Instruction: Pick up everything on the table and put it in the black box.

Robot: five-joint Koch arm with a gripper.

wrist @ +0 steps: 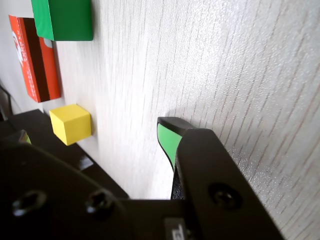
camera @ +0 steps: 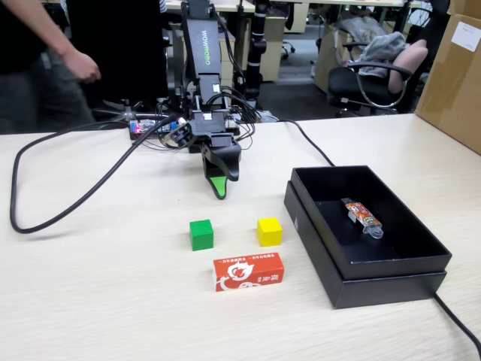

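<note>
From the fixed view I see the end effector (camera: 220, 188) hanging tip-down just above the bench (camera: 113, 301), at the far side of the three loose items and holding nothing. Its black jaw and green-tipped jaw overlap in both cameras, so I cannot tell how far apart they stand; the wrist view shows only one green tip (wrist: 167, 137) hovering over bare wood grain.

The green cube (camera: 201, 234) sits on the bench nearer than the end effector and slightly left of it. The yellow cube (camera: 269, 231) sits to its right, apart from it, close to the left wall of the black box (camera: 353, 282). The red box with white logo (camera: 248, 271) lies flat, nearer to me than both cubes and roughly between them, touching neither.

The black box rests at the right of the bench, seated in its offset black tray. Inside it lies a slim red-patterned packet (camera: 361, 214) with a clear end, toward the far right of the floor.

A thick black cable (camera: 45, 218) loops across the left of the bench toward the arm's base. A person (camera: 45, 53) stands beyond the far left edge.
</note>
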